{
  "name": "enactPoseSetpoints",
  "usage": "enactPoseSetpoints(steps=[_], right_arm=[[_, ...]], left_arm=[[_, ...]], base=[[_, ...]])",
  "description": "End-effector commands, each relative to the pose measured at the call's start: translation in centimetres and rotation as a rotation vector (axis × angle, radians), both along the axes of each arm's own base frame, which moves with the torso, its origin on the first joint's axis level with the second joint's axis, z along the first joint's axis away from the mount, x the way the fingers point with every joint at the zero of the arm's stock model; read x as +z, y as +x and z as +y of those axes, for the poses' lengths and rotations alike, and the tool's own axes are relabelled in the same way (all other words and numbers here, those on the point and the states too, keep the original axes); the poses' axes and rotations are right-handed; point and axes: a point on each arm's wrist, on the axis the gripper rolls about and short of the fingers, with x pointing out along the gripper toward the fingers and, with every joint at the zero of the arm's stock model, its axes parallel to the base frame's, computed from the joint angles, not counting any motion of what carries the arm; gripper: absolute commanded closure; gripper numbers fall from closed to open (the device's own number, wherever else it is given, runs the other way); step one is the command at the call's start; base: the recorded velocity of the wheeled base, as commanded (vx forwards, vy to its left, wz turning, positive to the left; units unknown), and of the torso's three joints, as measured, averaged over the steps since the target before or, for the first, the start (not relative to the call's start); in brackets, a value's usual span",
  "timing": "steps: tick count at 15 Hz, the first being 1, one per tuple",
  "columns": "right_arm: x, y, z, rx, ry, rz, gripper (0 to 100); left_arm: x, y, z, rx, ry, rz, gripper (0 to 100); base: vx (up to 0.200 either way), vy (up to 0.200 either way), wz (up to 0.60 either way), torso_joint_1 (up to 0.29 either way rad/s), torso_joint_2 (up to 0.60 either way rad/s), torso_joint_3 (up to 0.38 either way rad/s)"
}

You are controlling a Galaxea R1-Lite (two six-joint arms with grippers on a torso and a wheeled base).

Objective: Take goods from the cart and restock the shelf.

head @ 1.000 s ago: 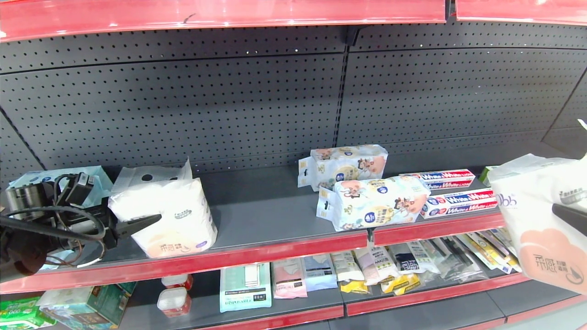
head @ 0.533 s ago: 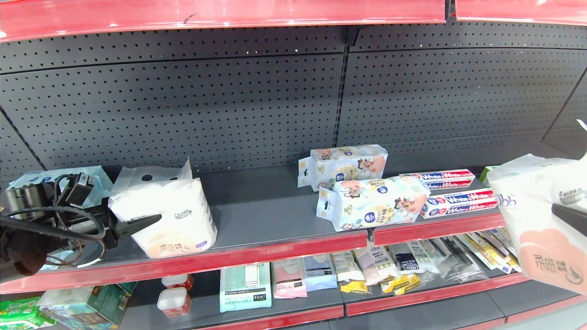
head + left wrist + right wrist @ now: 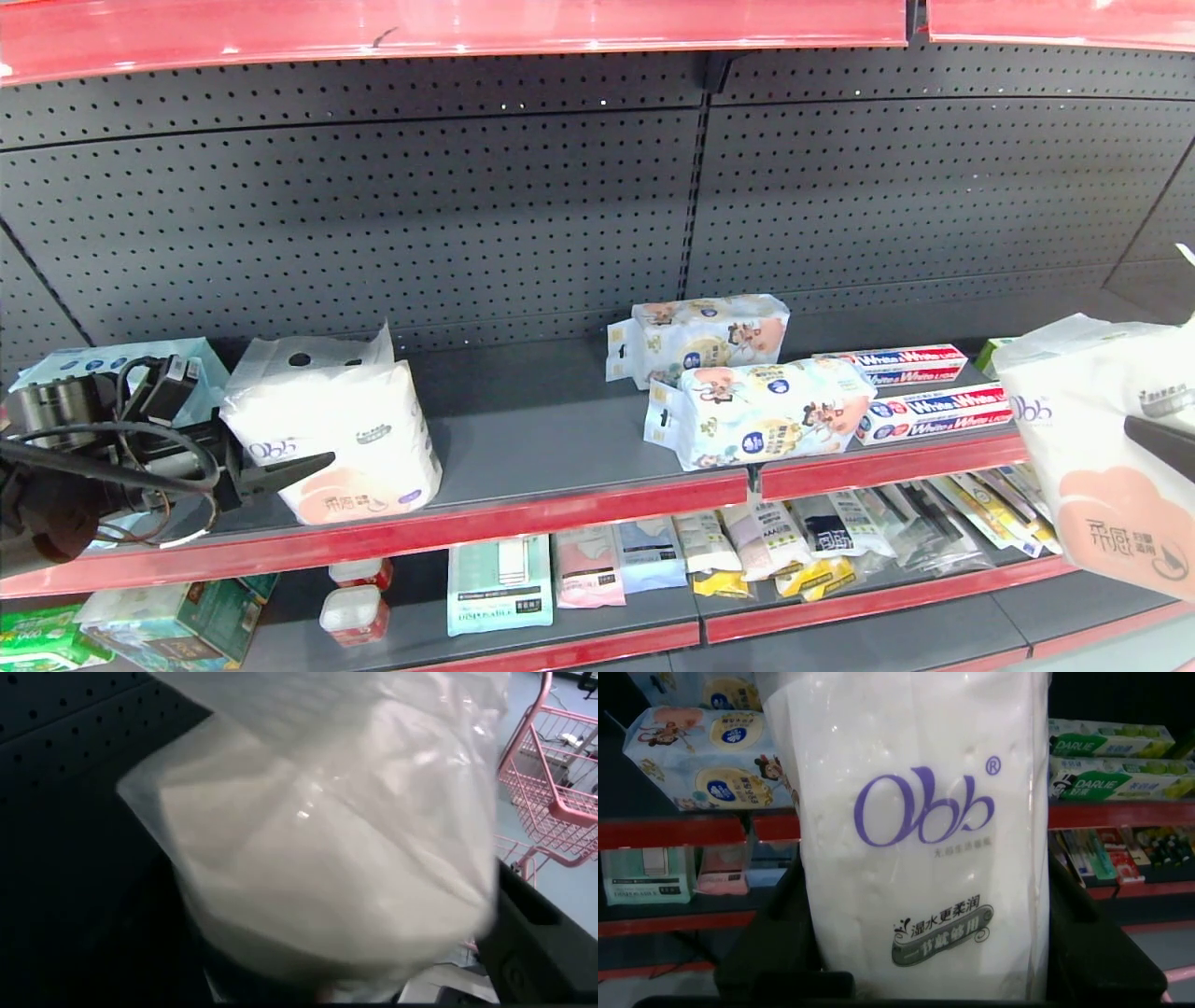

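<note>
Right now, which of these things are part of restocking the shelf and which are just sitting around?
Job: held tissue pack in the right gripper; shelved tissue pack by the left gripper; middle shelf; pink cart.
Lying about: cartoon-print packs; toothpaste boxes; flat sachets.

Shelf (image 3: 541, 439), tissue pk (image 3: 364, 429), cartoon pks (image 3: 761, 411), toothpaste boxes (image 3: 934, 411)

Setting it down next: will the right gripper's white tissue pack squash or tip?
The tissue pack looks soft and plastic-wrapped, so it probably dents and feels light. A matching pack stands upright on the shelf, so tipping seems unlikely.
</note>
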Motion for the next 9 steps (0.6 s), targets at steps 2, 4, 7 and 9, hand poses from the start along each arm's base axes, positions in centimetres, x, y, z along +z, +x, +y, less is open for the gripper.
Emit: enactPoseSetpoints(steps=[2, 4, 7, 9], right_arm=[[0.0, -0.1, 0.0, 0.0, 0.0, -0.004, 100], [0.0, -0.1, 0.0, 0.0, 0.0, -0.004, 100], [-0.1, -0.1, 0.0, 0.0, 0.0, -0.001, 100], [-0.2, -0.2, 0.0, 0.001, -0.001, 0.002, 100]], left_arm=[[0.6, -0.1, -0.2, -0.005, 0.003, -0.013, 0], [1.4, -0.3, -0.3, -0.003, 0.0, -0.016, 0], [3.3, -1.0, -0.4, 0.007, -0.012, -0.02, 0], [4.6, -2.3, -1.0, 0.01, -0.015, -0.025, 0]], base=[[0.0, 0.0, 0.0, 0.0, 0.0, 0.0], [0.0, 0.0, 0.0, 0.0, 0.0, 0.0], [0.0, 0.0, 0.0, 0.0, 0.0, 0.0], [0.0, 0.0, 0.0, 0.0, 0.0, 0.0]])
